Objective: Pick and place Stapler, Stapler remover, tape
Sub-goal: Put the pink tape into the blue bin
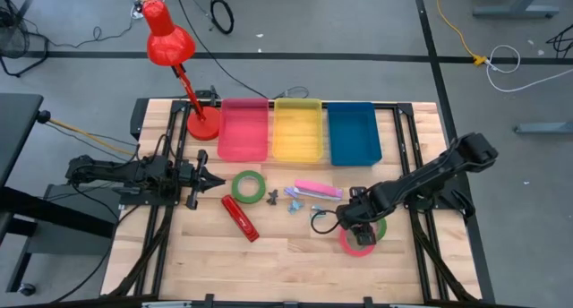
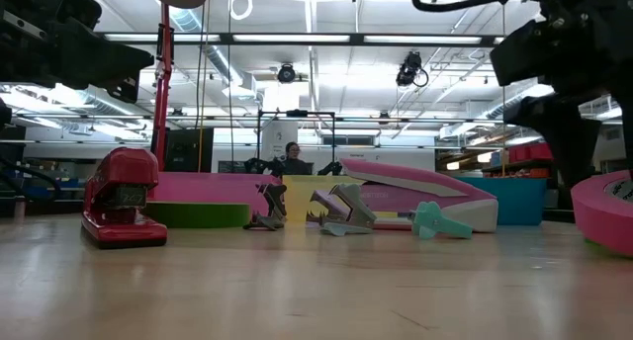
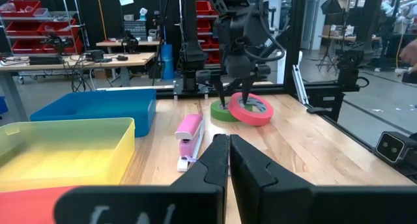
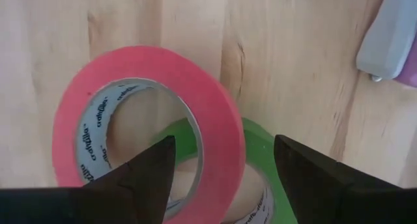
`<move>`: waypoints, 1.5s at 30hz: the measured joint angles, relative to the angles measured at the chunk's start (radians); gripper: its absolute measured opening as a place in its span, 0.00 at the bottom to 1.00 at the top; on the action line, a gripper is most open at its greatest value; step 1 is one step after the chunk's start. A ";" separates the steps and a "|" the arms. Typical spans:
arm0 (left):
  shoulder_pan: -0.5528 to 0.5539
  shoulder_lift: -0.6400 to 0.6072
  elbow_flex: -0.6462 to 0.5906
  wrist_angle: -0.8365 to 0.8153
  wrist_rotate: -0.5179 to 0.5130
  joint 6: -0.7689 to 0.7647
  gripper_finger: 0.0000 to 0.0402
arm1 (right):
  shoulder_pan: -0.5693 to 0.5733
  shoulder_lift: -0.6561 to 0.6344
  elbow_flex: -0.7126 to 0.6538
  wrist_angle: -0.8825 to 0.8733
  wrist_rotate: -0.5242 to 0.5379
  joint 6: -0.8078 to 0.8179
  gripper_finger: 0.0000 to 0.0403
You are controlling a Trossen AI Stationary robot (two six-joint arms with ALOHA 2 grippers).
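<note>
My right gripper (image 1: 360, 239) hangs with fingers spread wide, straddling the rim of the red-pink tape (image 4: 140, 113), which leans tilted on a green tape (image 4: 257, 159) at the table's (image 1: 295, 263) front right. Farther off lie the pink stapler (image 1: 319, 190), three removers (image 1: 282, 198), the red stapler (image 1: 240, 218) and another green tape (image 1: 248, 186). My left gripper (image 1: 211, 180) waits at the left, fingers together and empty, with the three bins (image 1: 300, 129) along the back.

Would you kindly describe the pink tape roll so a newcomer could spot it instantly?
Start at the blue bin and come toward the table's front edge, under the right end effector. The pink tape roll lies there, overlapping a green roll; it is the only pink ring.
</note>
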 joint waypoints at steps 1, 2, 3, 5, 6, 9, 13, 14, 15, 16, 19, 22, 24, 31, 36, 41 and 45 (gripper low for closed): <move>0.000 0.000 0.000 0.000 0.000 0.000 0.05 | 0.000 0.005 0.000 0.000 0.000 0.000 0.65; 0.000 0.000 0.000 0.000 0.000 0.000 0.05 | 0.000 0.009 0.000 -0.002 0.000 0.000 0.65; 0.000 0.000 0.000 0.000 0.000 0.000 0.05 | 0.000 0.012 0.000 -0.004 0.000 0.000 0.65; 0.000 0.000 0.000 0.000 0.000 0.000 0.05 | 0.000 0.017 0.000 -0.004 0.000 -0.001 0.65; 0.000 0.000 0.000 0.000 0.000 0.000 0.05 | 0.000 0.020 0.000 -0.004 0.000 -0.003 0.65; 0.000 0.000 0.000 0.000 0.000 0.000 0.05 | 0.000 0.022 0.000 -0.004 0.000 -0.003 0.65; 0.000 0.000 0.000 0.000 0.000 0.000 0.05 | 0.000 0.022 0.000 -0.007 0.008 -0.003 0.65; 0.000 0.000 0.000 0.000 0.000 0.000 0.05 | 0.000 0.022 0.000 -0.011 0.008 -0.003 0.64; 0.000 0.000 0.000 0.000 0.000 0.000 0.05 | 0.000 0.022 0.000 -0.014 0.008 -0.003 0.63; 0.000 0.000 0.000 0.000 0.000 0.000 0.05 | 0.000 0.022 0.000 -0.014 0.008 -0.003 0.62; 0.000 0.000 0.000 0.000 0.000 0.000 0.05 | 0.000 0.022 0.000 -0.021 0.008 -0.003 0.57; 0.000 0.000 0.000 0.000 0.000 0.000 0.05 | 0.000 0.022 0.000 -0.024 0.004 -0.003 0.48; 0.000 0.000 0.000 0.000 0.000 0.000 0.05 | 0.000 0.022 0.000 -0.026 0.000 -0.003 0.43; 0.000 0.000 0.000 0.000 0.000 0.000 0.05 | 0.000 0.022 0.000 -0.029 -0.005 -0.010 0.23; 0.000 0.000 0.000 0.000 0.000 0.000 0.05 | 0.000 0.022 0.000 -0.029 -0.022 -0.026 0.16; 0.000 0.000 0.000 0.000 0.000 0.000 0.05 | 0.000 0.022 0.000 -0.031 -0.027 -0.026 0.16; 0.000 0.000 0.000 0.000 0.000 0.000 0.05 | 0.000 0.022 0.000 -0.032 -0.029 -0.026 0.15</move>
